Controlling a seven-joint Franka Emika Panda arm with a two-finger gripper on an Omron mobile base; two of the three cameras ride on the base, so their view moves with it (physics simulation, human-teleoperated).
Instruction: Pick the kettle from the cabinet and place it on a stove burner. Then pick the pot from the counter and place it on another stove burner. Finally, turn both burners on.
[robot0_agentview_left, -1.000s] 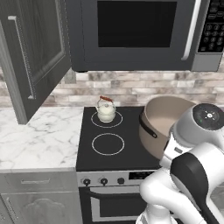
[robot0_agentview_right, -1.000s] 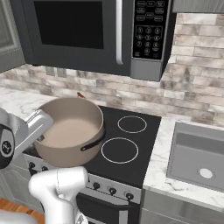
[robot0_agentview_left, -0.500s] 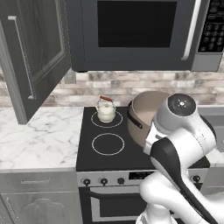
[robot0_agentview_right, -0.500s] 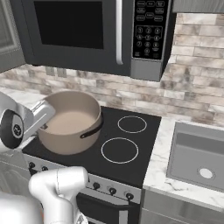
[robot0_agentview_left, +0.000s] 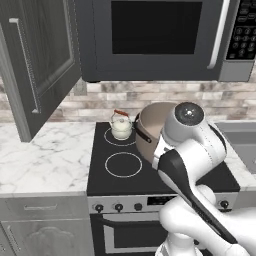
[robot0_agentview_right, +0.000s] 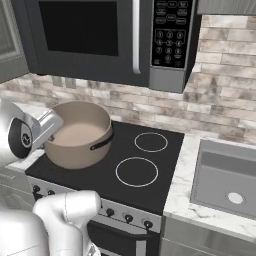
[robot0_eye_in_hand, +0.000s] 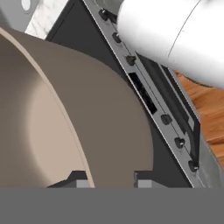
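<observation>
Presently the white arm stands folded over the front of the cooktop (robot0_agentview_left: 150, 175), its wrist reaching to the near rim of the pot (robot0_agentview_right: 80, 132). In the hand view the gripper (robot0_eye_in_hand: 107, 181) straddles that rim — one dark finger tip inside the wall, the other outside — so the jaws stand narrow, closed on the pot's wall. The pot sits over the left half of the black glass; whether its base touches the glass or hangs just above cannot be told. The kettle (robot0_agentview_left: 120, 126) stands upright on the rear left burner (robot0_agentview_left: 119, 136), just beside the pot's black side handle (robot0_agentview_left: 142, 135). The front left burner (robot0_agentview_left: 123, 164) lies bare, partly overhung by the pot, and the two right-hand burners (robot0_agentview_right: 137, 171) are uncovered. Above hangs the black microwave (robot0_agentview_right: 100, 35) — its underside is well above the pot's mouth. The cabinet door (robot0_agentview_left: 37, 60) stands open over the marble counter (robot0_agentview_left: 40, 160), left of the cooktop. A steel sink (robot0_agentview_right: 225, 177) lies to the right.
</observation>
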